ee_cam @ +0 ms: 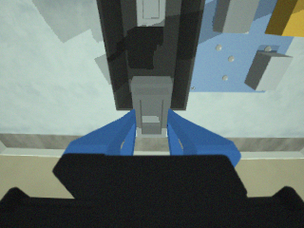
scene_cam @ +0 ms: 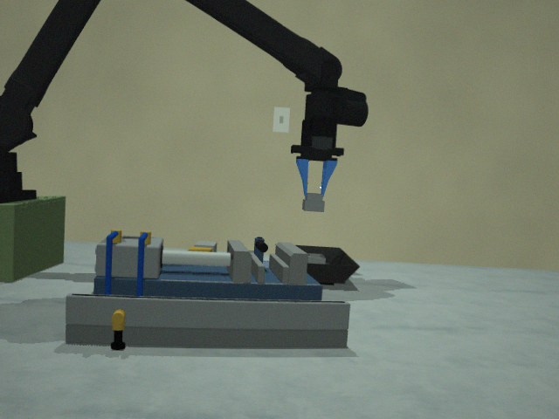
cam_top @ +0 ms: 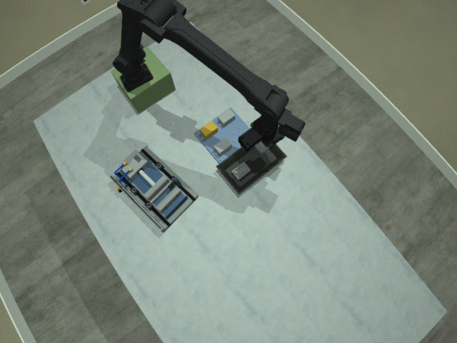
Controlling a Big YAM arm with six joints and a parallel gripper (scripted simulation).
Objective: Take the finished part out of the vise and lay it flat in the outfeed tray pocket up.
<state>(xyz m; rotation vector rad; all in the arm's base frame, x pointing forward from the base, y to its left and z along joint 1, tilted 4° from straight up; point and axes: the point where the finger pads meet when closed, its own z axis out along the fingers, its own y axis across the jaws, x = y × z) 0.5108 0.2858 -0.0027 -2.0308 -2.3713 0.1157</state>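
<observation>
My gripper (scene_cam: pixel 313 195) (ee_cam: pixel 151 114) is shut on the finished part (scene_cam: pixel 313 205) (ee_cam: pixel 151 97), a small grey block held between the blue fingers. It hangs high above the dark outfeed tray (cam_top: pixel 225 179) (scene_cam: pixel 336 268) (ee_cam: pixel 111 57), well clear of its rim. In the top view the wrist covers most of the held part (cam_top: pixel 260 147). A second grey part (cam_top: pixel 240 171) (ee_cam: pixel 151 9) lies flat on the tray floor toward one end. The vise (cam_top: pixel 155 188) (scene_cam: pixel 203 275) stands apart to the left, and the gap between its jaws (scene_cam: pixel 264 271) is empty.
A blue fixture plate (cam_top: pixel 235 127) (ee_cam: pixel 214 62) with two grey blocks and an orange block (cam_top: pixel 208 129) lies right beside the tray. The arm's green pedestal (cam_top: pixel 147 84) (scene_cam: pixel 27 234) stands at the back left. A raised white kerb (cam_top: pixel 368 84) borders the floor.
</observation>
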